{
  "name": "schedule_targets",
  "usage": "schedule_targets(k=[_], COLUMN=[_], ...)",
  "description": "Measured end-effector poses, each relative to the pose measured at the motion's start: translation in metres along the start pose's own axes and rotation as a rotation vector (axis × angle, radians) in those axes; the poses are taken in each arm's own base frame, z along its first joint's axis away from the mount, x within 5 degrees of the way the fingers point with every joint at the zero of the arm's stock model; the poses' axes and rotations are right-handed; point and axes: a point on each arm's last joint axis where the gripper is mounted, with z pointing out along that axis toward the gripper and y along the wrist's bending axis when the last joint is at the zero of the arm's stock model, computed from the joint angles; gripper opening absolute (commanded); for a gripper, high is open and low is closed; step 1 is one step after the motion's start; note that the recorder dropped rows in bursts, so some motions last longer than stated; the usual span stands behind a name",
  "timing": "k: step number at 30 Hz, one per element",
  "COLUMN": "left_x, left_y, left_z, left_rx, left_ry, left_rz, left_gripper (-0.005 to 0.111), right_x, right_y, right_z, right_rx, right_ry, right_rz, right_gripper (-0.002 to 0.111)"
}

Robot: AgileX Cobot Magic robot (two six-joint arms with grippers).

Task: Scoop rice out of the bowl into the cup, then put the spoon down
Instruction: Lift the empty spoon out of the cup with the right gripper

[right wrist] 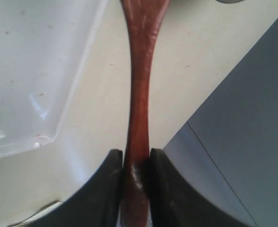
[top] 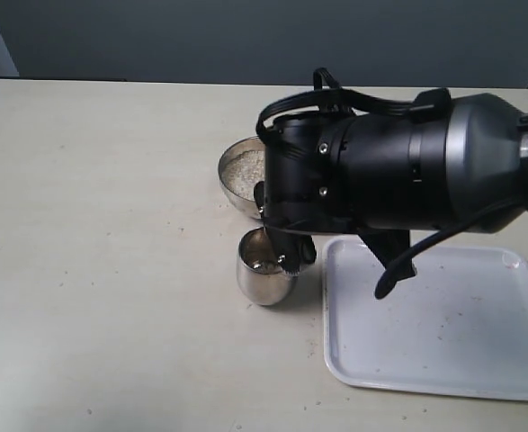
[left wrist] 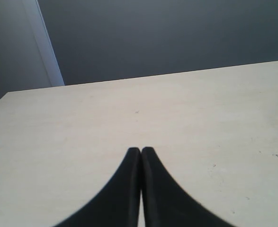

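Our right jaws pinch the spoon (right wrist: 139, 94) at its handle end. Its long axis runs straight out from them to the cup (top: 262, 274), with the bowl (top: 235, 200) of rice (top: 246, 169) just beyond. Our left jaws, pressed together on nothing, hang over the table (left wrist: 200, 118).
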Motion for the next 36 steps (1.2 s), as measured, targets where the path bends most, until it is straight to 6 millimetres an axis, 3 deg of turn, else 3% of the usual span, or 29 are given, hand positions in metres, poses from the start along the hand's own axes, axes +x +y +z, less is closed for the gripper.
schedule_targets(k=[22, 29, 36], left_x=[0.000, 0.000, 0.000], left_y=[0.000, 0.000, 0.000], left_z=[0.000, 0.000, 0.000], left_rx=[0.000, 0.000, 0.000], left_ry=[0.000, 0.000, 0.000], left_rz=[0.000, 0.000, 0.000], left_gripper=[0.001, 0.001, 0.001], right_x=[-0.010, -0.011, -0.009], right_y=[-0.001, 0.011, 0.009], right_z=[-0.010, 0.002, 0.005], right_rx=[0.109, 0.148, 0.233], right_ry=[0.013, 0.072, 0.107], right_rz=[-0.069, -0.128, -0.129], right_gripper=[-0.001, -0.001, -0.001])
